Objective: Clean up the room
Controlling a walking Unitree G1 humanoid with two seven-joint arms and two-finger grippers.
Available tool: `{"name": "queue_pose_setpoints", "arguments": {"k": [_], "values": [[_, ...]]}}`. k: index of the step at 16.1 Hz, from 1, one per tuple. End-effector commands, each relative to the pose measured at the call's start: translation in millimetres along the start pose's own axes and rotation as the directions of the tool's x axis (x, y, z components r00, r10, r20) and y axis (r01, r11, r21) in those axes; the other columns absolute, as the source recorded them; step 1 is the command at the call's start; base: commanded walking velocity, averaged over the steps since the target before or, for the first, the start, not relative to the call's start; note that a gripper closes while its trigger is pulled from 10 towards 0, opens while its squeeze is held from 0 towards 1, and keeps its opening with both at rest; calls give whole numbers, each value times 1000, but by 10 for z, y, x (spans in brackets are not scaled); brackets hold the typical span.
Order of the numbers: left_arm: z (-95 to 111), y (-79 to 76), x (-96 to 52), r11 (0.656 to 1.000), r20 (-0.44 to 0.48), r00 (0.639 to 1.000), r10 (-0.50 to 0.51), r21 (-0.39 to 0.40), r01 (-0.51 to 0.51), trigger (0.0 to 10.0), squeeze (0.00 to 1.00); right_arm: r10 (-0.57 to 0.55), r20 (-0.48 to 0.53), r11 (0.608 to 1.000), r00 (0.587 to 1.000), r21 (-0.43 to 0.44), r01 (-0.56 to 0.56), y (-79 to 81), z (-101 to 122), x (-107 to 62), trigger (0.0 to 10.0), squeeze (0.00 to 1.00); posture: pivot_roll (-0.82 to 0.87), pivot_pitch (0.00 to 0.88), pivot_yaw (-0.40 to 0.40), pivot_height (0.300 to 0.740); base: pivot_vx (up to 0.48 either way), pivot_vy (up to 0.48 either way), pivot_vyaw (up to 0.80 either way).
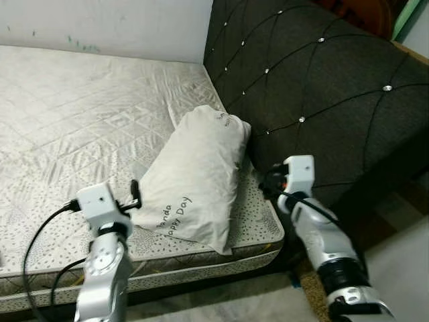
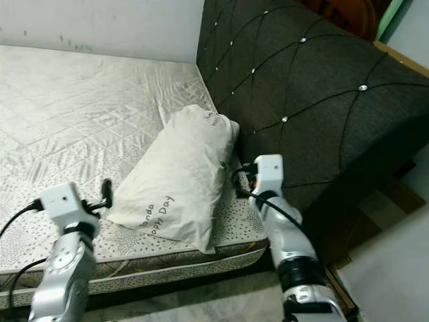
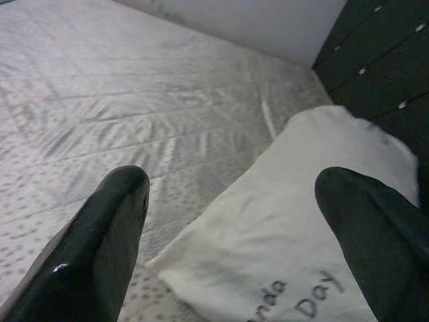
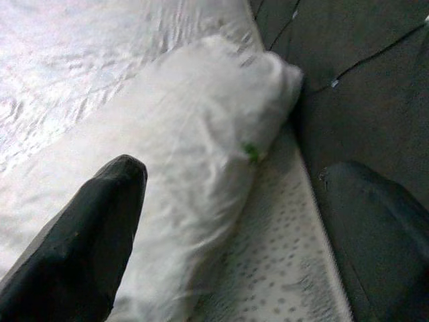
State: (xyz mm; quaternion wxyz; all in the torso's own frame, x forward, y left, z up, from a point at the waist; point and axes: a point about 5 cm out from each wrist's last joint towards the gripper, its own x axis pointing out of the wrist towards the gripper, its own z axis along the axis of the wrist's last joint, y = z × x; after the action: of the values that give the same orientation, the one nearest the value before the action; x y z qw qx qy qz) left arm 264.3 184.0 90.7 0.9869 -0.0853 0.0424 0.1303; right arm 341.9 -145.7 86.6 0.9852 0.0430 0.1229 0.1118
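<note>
A white pillow (image 1: 198, 174) printed with "Panda Happy Day" lies on the bare mattress (image 1: 80, 121), its far end against the dark tufted headboard (image 1: 322, 94). My left gripper (image 1: 135, 195) is at the pillow's near left corner, well above the mattress. In the left wrist view its fingers (image 3: 114, 221) stand wide apart, with the pillow corner (image 3: 281, 235) between and beyond them. My right gripper (image 1: 268, 182) is beside the pillow's right side, close to the headboard. It is open (image 4: 234, 181), with the pillow (image 4: 174, 147) ahead and nothing held.
The mattress edge (image 1: 201, 265) runs along the near side, with floor (image 1: 402, 268) below and to the right. A pale wall (image 1: 107, 23) backs the bed. Wooden furniture (image 1: 362, 13) shows behind the headboard.
</note>
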Motion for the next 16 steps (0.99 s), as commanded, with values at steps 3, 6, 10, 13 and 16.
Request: {"name": "queue_pose_setpoints", "arguments": {"k": [3, 6, 10, 13, 16], "values": [[44, 70, -57, 998, 3, 1000, -21, 67, 21, 10000, 0, 15, 23, 999, 1000, 40, -16, 142, -16, 72, 10000, 0, 117, 0, -140, 740, 0, 0, 0], [124, 147, 25, 990, 8, 999, -53, 134, 52, 10000, 0, -12, 34, 995, 999, 101, 9, 264, -83, 89, 10000, 0, 98, 0, -57, 740, 0, 0, 0], [87, 162, 120, 988, -7, 999, -51, 143, 51, 10000, 0, -47, 10, 996, 999, 76, 46, 315, -87, 115, 10000, 0, 6, 0, -107, 740, 0, 0, 0], [-12, 133, 60, 990, -27, 998, -50, 132, 53, 10000, 0, 2, 23, 1000, 1000, 18, -3, 365, -91, 91, 10000, 0, -1, 0, -98, 740, 0, 0, 0], [-19, 148, -15, 984, -4, 996, -86, 159, 86, 10000, 0, -15, 95, 1000, 995, -23, 17, 299, -172, -30, 10000, 0, 0, 0, -38, 740, 0, 0, 0]]}}
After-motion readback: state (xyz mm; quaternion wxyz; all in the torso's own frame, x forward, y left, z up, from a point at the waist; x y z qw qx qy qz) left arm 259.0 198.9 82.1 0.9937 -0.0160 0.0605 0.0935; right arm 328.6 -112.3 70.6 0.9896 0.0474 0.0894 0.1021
